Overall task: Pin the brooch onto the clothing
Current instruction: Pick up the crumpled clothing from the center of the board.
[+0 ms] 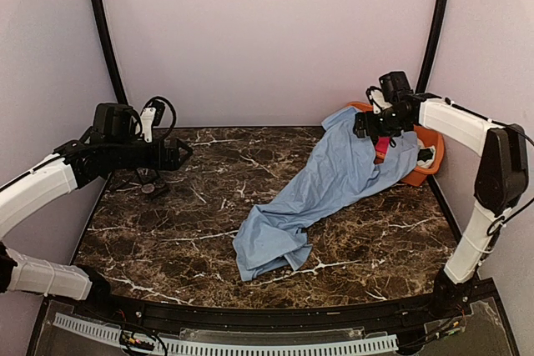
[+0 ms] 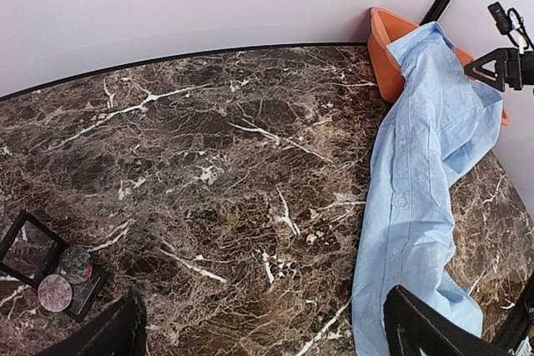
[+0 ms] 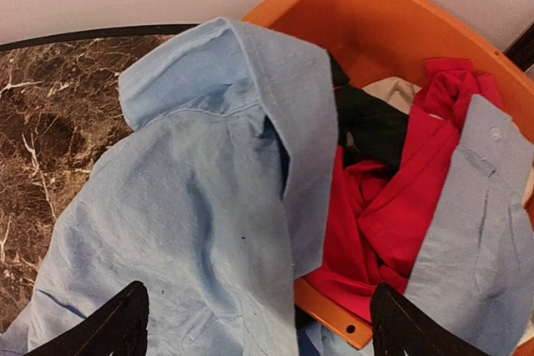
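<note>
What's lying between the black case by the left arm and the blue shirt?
Nothing: only bare marble table runs from the black case to the blue shirt, clearest in the left wrist view.

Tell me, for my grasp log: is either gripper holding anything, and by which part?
Nothing is held. The left gripper stands open over the table; the right gripper stands open above the blue shirt.

orange bin (image 3: 367, 6), red garment (image 3: 375, 206), marble table (image 1: 209, 206)

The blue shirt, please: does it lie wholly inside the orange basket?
No, the blue shirt trails out of the orange basket across the table.
</note>
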